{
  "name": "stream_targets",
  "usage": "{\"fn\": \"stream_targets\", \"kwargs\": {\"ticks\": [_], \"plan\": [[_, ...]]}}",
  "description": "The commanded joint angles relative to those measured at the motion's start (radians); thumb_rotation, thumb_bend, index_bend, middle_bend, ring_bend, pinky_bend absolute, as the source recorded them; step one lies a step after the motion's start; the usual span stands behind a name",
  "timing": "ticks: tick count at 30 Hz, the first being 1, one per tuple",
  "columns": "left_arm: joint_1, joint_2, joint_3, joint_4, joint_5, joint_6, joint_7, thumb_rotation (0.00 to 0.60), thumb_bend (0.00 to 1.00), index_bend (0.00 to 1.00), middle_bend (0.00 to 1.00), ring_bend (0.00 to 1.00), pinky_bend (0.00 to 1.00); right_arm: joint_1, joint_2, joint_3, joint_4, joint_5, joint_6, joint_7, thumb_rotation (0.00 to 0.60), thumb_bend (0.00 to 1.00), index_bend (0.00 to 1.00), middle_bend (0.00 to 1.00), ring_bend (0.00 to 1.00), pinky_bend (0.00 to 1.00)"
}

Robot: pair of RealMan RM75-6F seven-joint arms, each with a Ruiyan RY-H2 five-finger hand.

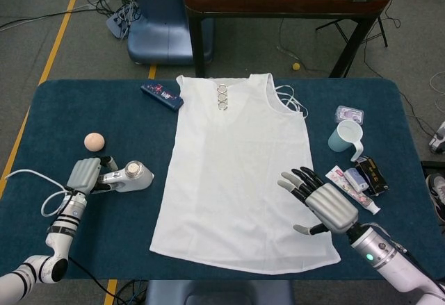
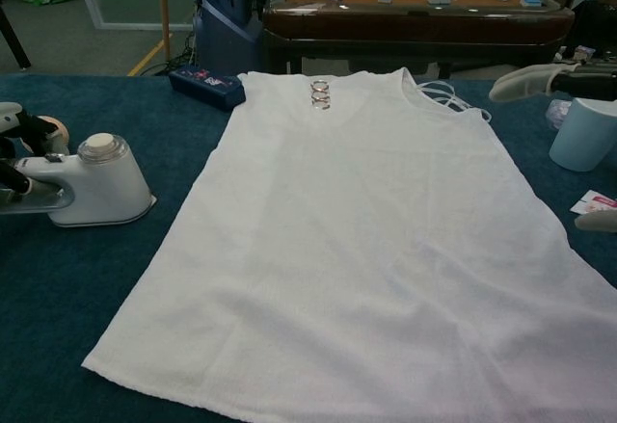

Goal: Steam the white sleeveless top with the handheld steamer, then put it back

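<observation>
1. Nearest the robot, the right hand [image 1: 325,206] hangs over the lower right corner of the white sleeveless top [image 1: 240,173], fingers spread wide and gripping nothing (a ready palm, not a grasp).
2. Across on the near left, the left hand [image 1: 83,174] is wrapped round the handle of the handheld steamer [image 1: 132,176], whose head sits on the blue table [image 1: 83,110] just beside the top's left edge, not over the fabric.
3. The top lies flat and spread down the middle of the table, hem toward the robot, neckline with its metal rings [image 1: 222,97] at the far end.
4. The step in hand looks like releasing the steamer on the table beside the cloth. To do it well, open the fingers enough to clear the handle without dragging it, then draw the hand away.
5. The open right hand could press the lower corner flat so the cloth does not bunch.
6. Mind the steamer's cord [image 1: 31,180] trailing off the near left.
7. Farther out: a small ball [image 1: 94,141] left, a mug [image 1: 345,138] right, a dark blue packet [image 1: 162,95] by the shoulder.
</observation>
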Motion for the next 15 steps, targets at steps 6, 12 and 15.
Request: {"fn": "stream_targets", "kwargs": {"ticks": [6,12,15], "plan": [[0.008,0.048,0.001,-0.094,-0.053,-0.032,0.085,0.600,0.13,0.02,0.12,0.07,0.30,-0.013,0.006,0.013,0.019,-0.012,0.022,0.034,0.504,0.20,0.00,0.06,0.00,0.00],[0.016,0.095,0.005,-0.174,-0.091,-0.048,0.144,0.508,0.08,0.00,0.00,0.00,0.12,-0.029,0.010,0.020,0.038,-0.019,0.044,0.064,0.505,0.20,0.00,0.06,0.00,0.00],[0.028,0.112,0.000,-0.209,-0.090,-0.020,0.147,0.493,0.07,0.00,0.00,0.00,0.11,-0.036,0.013,0.022,0.047,-0.019,0.054,0.075,0.507,0.20,0.00,0.06,0.00,0.00]]}}
